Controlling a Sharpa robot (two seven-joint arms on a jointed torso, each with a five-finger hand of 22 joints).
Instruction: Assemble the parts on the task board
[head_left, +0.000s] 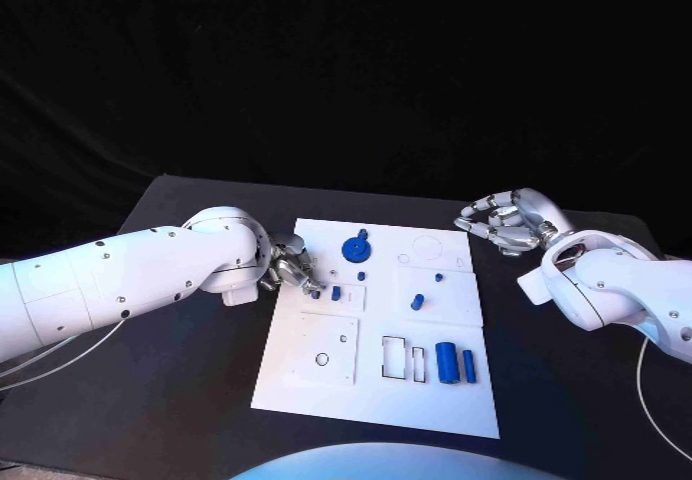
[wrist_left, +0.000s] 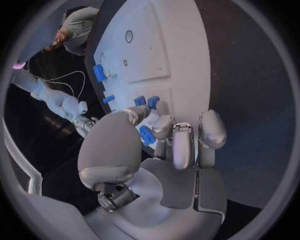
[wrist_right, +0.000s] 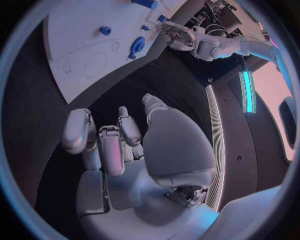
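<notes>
Left hand (head_left: 293, 268) grips part (wrist_left: 146, 135) (unlabelled)

The white rectangular task board (head_left: 378, 395) lies mid-table (head_left: 159, 400); small blue plastic parts (head_left: 454, 362) sit near its right edge, a blue disc-shaped part (head_left: 355, 247) toward its far edge.

No readable text, label, brand, number or sign anywhere.

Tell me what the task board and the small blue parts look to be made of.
Task board: apparently a rigid white plastic or painted plate, matte, with thin outlines and shallow recesses marked on it. Blue parts, such as the round one and the cylinder: likely moulded or printed plastic, uniform colour, dull sheen. Neither can be confirmed.
</notes>
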